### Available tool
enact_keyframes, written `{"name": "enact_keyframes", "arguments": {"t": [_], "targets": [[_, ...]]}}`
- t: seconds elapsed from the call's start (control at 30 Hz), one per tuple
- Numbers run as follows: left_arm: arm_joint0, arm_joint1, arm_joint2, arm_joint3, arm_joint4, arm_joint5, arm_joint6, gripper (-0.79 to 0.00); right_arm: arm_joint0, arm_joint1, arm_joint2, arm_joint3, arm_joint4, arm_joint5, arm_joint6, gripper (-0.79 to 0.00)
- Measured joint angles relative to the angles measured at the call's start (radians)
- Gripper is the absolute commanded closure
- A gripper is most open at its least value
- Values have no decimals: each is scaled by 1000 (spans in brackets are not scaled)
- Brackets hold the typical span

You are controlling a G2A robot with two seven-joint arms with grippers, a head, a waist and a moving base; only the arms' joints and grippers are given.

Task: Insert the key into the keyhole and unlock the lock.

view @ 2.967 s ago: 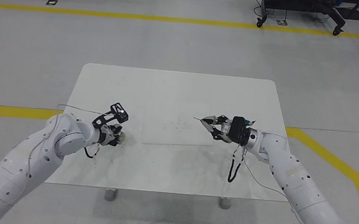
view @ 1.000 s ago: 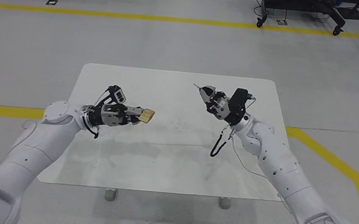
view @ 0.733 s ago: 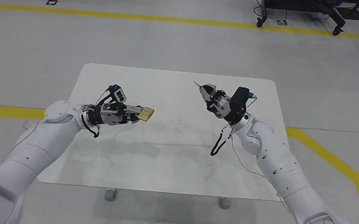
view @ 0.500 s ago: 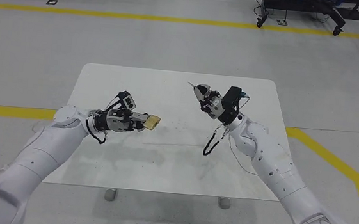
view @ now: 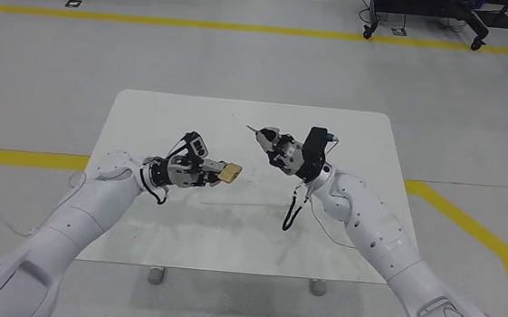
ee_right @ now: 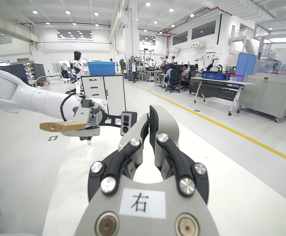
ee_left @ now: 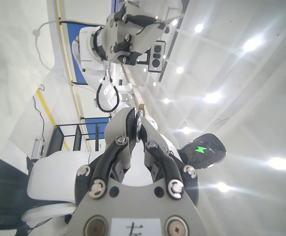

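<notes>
Above the white table [view: 347,130], the left tool [view: 216,171] pinches a brass lock [view: 230,171] by one end, and the gripped end is buried between its pads. Facing it, near but apart, the right tool [view: 266,139] is pressed together on the key [view: 253,129]. The key shows as a thin sliver past the tips, its head hidden. A small spot on the lock's free end is too tiny to identify.
</notes>
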Motion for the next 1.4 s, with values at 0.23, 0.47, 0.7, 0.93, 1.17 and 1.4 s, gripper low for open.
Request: {"name": "enact_keyframes", "arguments": {"t": [0.23,0.47,0.7,0.93,1.17,1.4], "targets": [[-27,-43,7,63,18,-45,17,0,0,-5,3,2,5,-80,-7,0],[-35,-73,-9,113,22,-65,44,0,6,-10,-3,-5,3,-184,-3,0],[-39,-91,-26,138,51,-66,63,0,10,-17,-13,-13,7,-257,7,0],[-37,-104,-55,159,56,-48,97,0,3,-16,5,-25,-9,-307,-3,0],[-38,-109,-96,171,73,-56,123,0,-39,-7,70,-58,-14,-206,-8,0],[-40,-102,-124,176,99,-90,144,0,-68,3,114,-86,-23,-171,-11,0]]}}
